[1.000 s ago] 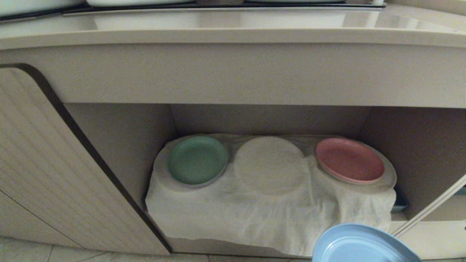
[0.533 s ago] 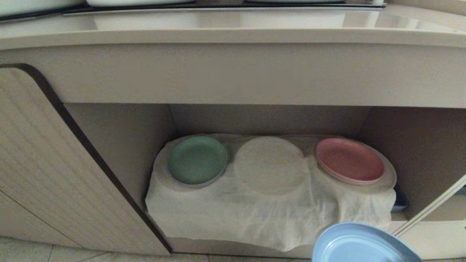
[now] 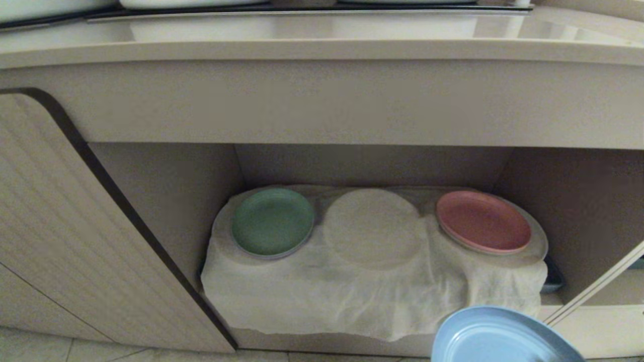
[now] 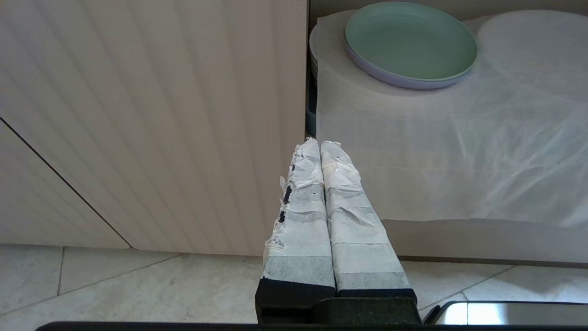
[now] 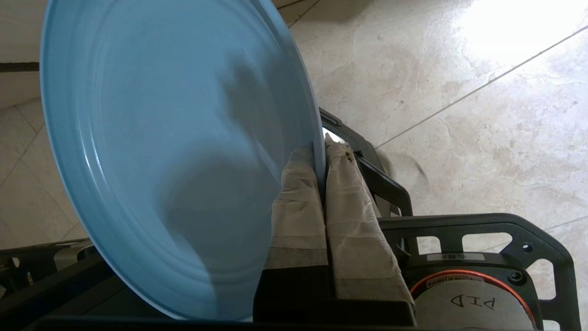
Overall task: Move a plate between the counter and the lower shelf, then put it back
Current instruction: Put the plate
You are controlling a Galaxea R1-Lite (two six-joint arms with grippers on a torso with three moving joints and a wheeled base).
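Plates in the head view. Item one: light blue plate [image 3: 500, 336], at five o'clock, low before the lower shelf [image 3: 563, 211], its rim pinched between the taped fingers [image 5: 298, 202] of the right gripper [image 5: 320, 154]. Items two, three: green plate [image 3: 272, 221] at nine o'clock and pink plate [image 3: 483, 221] at three o'clock on the white cloth [image 3: 352, 296]. Left gripper [image 4: 319, 145]: fingers pressed together, empty, near the cabinet door [image 4: 161, 115]. Counter [image 3: 322, 48] at twelve o'clock.

Green plate [image 3: 272, 221], pink plate [image 3: 483, 221] — perhaps stacked — tiled floor [image 5: 459, 92].
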